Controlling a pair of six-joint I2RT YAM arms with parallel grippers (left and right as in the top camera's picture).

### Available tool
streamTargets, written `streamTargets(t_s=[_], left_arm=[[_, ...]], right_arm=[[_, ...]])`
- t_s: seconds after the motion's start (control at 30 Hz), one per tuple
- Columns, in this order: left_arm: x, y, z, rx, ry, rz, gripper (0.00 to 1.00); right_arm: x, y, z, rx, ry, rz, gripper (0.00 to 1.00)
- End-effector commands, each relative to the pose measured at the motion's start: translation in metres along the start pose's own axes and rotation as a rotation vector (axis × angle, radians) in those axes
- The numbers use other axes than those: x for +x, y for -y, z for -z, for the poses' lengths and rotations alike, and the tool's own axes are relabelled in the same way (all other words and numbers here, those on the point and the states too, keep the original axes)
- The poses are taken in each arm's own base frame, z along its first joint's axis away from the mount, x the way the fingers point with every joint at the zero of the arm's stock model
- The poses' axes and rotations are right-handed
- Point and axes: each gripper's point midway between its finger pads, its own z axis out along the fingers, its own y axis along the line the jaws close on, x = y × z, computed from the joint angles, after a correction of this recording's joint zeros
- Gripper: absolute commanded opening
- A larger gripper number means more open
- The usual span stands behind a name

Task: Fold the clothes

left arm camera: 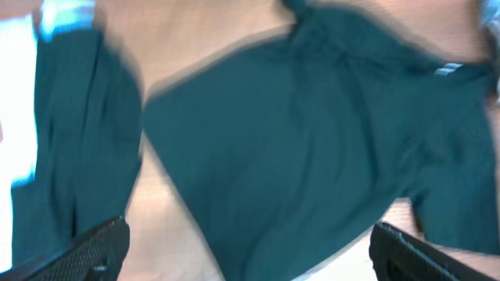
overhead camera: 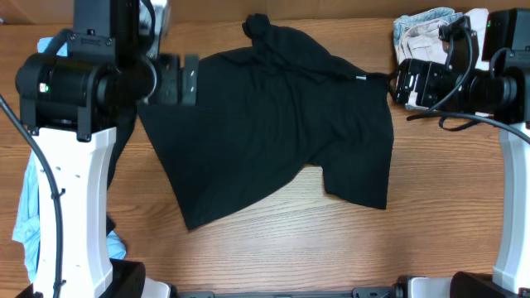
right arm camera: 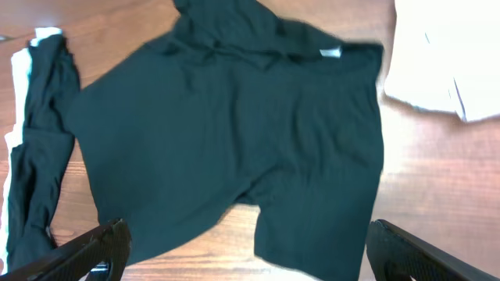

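While I watch from the overhead view, one black short-sleeved shirt (overhead camera: 273,124) lies spread near the middle of the wooden counter (overhead camera: 273,257), mostly flat but skewed, one sleeve bunched into a dark lump and the other set off from the shirt's side by a notch at the armpit. I count one small white label (overhead camera: 361,79) at its collar edge, too small for me to read. Left of the shirt, just beside it, I see a second dark garment (right arm camera: 39,156) in a long rumpled strip, and beyond that one light blue garment (overhead camera: 29,223). Off the shirt's label corner sits one pale bundle (overhead camera: 426,29). Both the left jaws and the right jaws stand spread wide above the shirt, gripping nothing.
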Motion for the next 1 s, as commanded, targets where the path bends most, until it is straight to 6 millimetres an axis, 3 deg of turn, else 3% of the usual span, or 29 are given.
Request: streamTargets(t_s=[0.0,0.13,0.4,0.8,0.97], left_arm=[[0.024,-0.014,-0.017,-0.098,-0.122,0.171,1.00],[0.064,-0.007,-0.042,-0.110,-0.286,0.176,1.00],[0.172,-0.005,-0.098,-0.189,-0.564,0.229,1.00],[0.280,0.007,-0.157,-0.027,-0.596,0.294,0.91],[0.309,0.003,-0.181,-0.035,-0.616,0.316,0.89]], right_arm=[[0.003,0.009,-0.008,0.039,-0.025,-0.056,1.00],[0.010,0.016,-0.022,0.050,-0.052,-0.079,1.00],[0.024,0.032,-0.059,0.056,-0.098,-0.096,1.00],[0.024,0.034,-0.064,0.056,-0.094,-0.093,1.00],[0.024,0.034,-0.064,0.056,-0.095,-0.094,1.00]])
